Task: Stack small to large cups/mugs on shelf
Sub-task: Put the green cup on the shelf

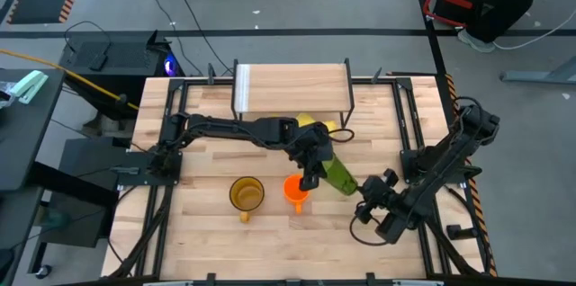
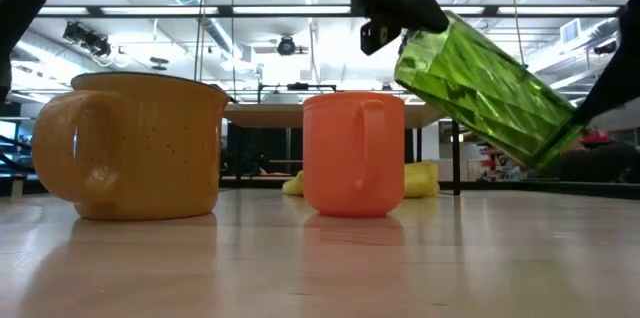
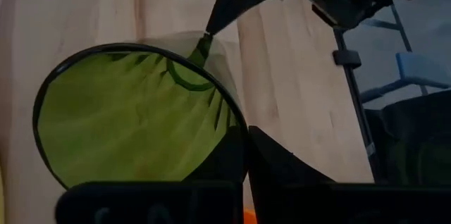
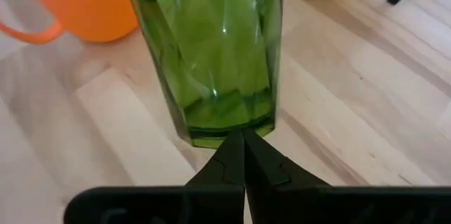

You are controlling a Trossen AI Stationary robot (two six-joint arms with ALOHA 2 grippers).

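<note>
far left on the table: amber-yellow mug (image 1: 246, 193), standing up, alone. just beside it to the right: small orange mug (image 1: 295, 190), also standing up. behind both, at the back of the table: the shelf (image 1: 292, 84), top board bare, no cup on it yet. a bit of yellow cloth (image 1: 310, 122) peeking out in front of the shelf, under the arm.

next, over the orange mug: left gripper (image 1: 309, 178), pinched tight on the rim of the green tumbler (image 1: 337, 174). tumbler off the table, tipped over, open end up by the gripper, bottom end hanging down to the right. one finger inside the rim, one outside, as seen in the left wrist view.

far right: right gripper (image 1: 369, 207), fingers pressed together, holding nothing, tips right at the tumbler's bottom edge. touching or just short of it, hard to say.

what could go wrong, as a guess: only a thin pinch on a smooth rim, so could slip or swing and drop. could land on the orange mug below and knock it over. could also get pushed loose by a bump from the right gripper at the bottom. could hit the shelf edge if carried tipped like this.
</note>
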